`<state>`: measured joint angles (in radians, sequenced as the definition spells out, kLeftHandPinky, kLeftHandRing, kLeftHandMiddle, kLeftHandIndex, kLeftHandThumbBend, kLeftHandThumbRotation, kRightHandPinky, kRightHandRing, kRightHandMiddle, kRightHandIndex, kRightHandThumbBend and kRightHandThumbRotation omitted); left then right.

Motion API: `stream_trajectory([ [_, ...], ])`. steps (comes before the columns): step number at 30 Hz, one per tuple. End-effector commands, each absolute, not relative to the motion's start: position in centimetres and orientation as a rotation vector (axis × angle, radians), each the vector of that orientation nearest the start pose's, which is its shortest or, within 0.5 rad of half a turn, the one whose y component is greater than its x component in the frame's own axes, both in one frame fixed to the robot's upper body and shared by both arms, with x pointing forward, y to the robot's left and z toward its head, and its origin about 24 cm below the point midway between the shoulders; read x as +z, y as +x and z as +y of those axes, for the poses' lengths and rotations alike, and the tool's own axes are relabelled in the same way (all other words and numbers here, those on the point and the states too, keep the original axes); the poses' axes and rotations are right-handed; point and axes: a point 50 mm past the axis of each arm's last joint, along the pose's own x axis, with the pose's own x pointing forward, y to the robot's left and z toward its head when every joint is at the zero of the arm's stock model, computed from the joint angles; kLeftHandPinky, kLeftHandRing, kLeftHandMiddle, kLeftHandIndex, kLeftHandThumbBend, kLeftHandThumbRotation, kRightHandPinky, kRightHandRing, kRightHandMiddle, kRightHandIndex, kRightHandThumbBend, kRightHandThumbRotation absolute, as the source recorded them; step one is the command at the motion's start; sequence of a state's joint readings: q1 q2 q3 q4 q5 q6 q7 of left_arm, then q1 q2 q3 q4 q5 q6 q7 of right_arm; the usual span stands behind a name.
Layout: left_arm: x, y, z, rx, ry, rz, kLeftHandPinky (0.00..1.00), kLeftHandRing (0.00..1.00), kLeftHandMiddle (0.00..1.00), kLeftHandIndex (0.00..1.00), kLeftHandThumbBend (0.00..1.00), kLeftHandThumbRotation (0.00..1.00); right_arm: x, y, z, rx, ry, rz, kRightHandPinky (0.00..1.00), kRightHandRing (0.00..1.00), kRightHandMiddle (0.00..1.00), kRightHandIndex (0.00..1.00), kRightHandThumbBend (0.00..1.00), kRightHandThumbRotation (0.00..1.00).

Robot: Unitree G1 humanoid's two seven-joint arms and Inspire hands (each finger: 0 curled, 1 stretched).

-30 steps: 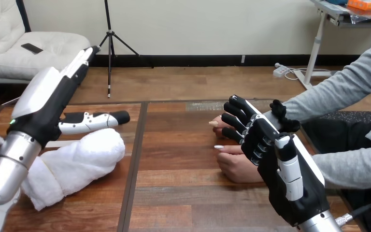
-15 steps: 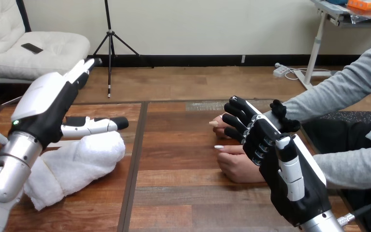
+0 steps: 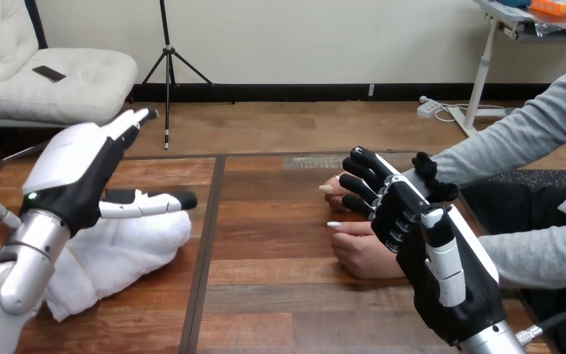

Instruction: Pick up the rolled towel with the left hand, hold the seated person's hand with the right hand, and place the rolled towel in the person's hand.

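A white rolled towel point(image 3: 121, 254) lies on the wooden table point(image 3: 280, 295) at the left. My left hand point(image 3: 74, 173) hovers just over its far end, open, fingers straight and pointing away, thumb stretched out to the right above the roll. At the right, the person's two hands rest on the table: a far hand point(image 3: 332, 186) and a near hand point(image 3: 361, 254) with its fingers curled. My right hand point(image 3: 442, 273) is open and lies over them, its nearly straight fingers point(image 3: 361, 173) reaching across the far hand. I cannot tell whether it touches them.
A dark seam point(image 3: 205, 243) runs front to back across the table between the towel and the person's hands. The person's grey sleeves point(image 3: 530, 251) come in from the right edge.
My left hand has dropped lower and a little to the right, closing on the towel's far end. My right hand and the person's hands have stayed where they were.
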<state>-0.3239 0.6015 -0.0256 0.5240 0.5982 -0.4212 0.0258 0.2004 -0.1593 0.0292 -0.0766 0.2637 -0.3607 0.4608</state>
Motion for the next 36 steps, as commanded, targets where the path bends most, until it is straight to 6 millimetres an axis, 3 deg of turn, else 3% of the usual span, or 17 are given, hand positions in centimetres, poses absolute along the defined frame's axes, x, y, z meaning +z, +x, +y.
stream_trajectory([
  [1,10.2,32.0,25.9,-0.096,1.209,-0.219,0.83,0.91,0.94,0.91,1.00,0.72,7.4,21.0,-16.4,0.417,0.028,-0.366,0.92,0.93,0.93,0.92,0.84,1.00],
  [19,8.7,32.6,26.9,-0.104,1.284,-0.106,0.83,0.91,0.95,0.92,1.00,0.71,7.5,20.9,-16.4,0.418,0.039,-0.366,0.92,0.93,0.93,0.92,0.82,1.00],
  [36,7.6,32.9,27.6,-0.129,1.340,0.051,0.89,0.95,0.97,0.94,1.00,0.67,7.6,20.9,-16.3,0.421,0.043,-0.376,0.93,0.94,0.94,0.92,0.82,1.00],
])
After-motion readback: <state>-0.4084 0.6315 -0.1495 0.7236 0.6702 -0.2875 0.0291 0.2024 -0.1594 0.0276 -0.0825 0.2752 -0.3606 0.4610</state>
